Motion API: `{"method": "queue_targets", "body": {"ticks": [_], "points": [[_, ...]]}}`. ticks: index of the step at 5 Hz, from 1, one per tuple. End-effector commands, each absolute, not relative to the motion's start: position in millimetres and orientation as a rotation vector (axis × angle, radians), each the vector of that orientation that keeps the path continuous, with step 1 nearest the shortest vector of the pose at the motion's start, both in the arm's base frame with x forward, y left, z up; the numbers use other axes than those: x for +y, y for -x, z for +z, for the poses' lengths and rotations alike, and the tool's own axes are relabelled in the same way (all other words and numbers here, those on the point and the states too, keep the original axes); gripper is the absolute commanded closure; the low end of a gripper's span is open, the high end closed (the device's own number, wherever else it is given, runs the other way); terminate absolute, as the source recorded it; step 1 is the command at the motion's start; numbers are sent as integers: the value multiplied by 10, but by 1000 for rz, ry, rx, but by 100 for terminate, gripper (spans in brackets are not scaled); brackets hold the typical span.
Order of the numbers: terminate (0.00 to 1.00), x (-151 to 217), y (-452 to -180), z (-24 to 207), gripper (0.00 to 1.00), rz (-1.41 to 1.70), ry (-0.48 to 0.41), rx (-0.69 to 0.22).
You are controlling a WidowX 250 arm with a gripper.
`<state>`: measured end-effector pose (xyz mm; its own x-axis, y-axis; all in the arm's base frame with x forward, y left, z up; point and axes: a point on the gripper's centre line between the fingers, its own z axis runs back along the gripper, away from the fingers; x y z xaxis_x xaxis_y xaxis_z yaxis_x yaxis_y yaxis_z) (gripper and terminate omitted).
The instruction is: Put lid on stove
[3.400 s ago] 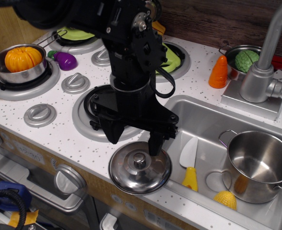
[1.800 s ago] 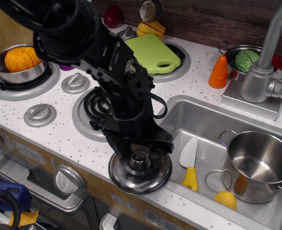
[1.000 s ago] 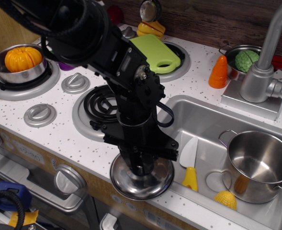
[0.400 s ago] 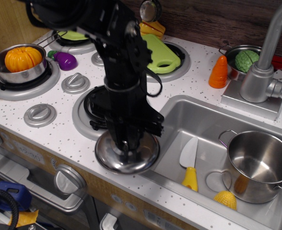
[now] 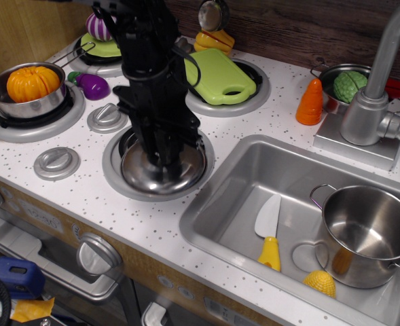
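Observation:
The shiny steel lid (image 5: 160, 173) lies over the front middle stove burner, inside its wide grey ring (image 5: 115, 171). It hides most of the black coil. My black gripper (image 5: 163, 155) comes straight down onto the lid's centre with its fingers closed around the knob, which they hide. I cannot tell whether the lid rests on the burner or hangs just above it.
A steel pot with an orange (image 5: 30, 87) sits on the left burner, a purple eggplant (image 5: 91, 85) beside it. A green cutting board (image 5: 216, 75) covers the back burner. The sink (image 5: 233, 183) at right holds a deep steel pot (image 5: 366, 234) and a toy knife (image 5: 269, 234). Grey dials (image 5: 56, 163) flank the burner.
The gripper took the lid by its knob at the counter's front edge, lifted it and carried it back and left. The lid now sits over the burner.

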<state>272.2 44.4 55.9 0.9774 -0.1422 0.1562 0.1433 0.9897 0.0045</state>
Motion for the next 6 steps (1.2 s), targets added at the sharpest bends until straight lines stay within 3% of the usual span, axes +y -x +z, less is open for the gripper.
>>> {"method": "queue_targets", "body": {"ticks": [1, 3, 4, 5, 6], "points": [[0, 765, -2935, 620, 100, -232, 2, -223], [0, 943, -3047, 546, 100, -340, 5, -268], [0, 941, -3068, 580, 0, -353, 32, -251], [0, 941, -3068, 580, 0, -353, 32, -251], [100, 941, -3068, 580, 0, -353, 32, -251]]}}
